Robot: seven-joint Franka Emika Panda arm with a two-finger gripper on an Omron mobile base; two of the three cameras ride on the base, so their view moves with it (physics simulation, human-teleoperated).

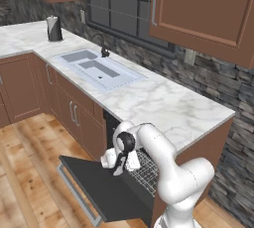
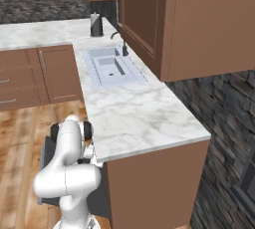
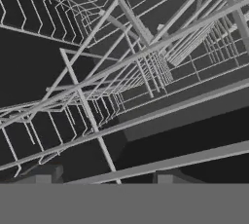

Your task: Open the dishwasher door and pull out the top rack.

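The dishwasher door (image 1: 99, 185) lies folded down flat, a dark panel with its silver bar handle (image 1: 75, 192) along the outer edge. Part of it shows behind the arm as a dark slab (image 2: 46, 156). The top rack (image 1: 148, 171), a light wire grid, sits inside the dishwasher's opening under the counter. My gripper (image 1: 119, 165) hangs at the rack's front edge, above the door. Seen from the hand, the rack's wires (image 3: 141, 57) are very close, and a thin upright wire runs down between my gripper's (image 3: 106, 178) spread fingertips (image 3: 46, 175). The jaws stand apart.
A marble counter (image 1: 163, 108) runs above the dishwasher, with a sink (image 1: 96, 68), a faucet (image 1: 103, 46) and a paper towel roll (image 1: 53, 28). Brown cabinet doors (image 1: 74, 115) stand left of the dishwasher. Wooden floor (image 1: 30, 172) lies left of the open door.
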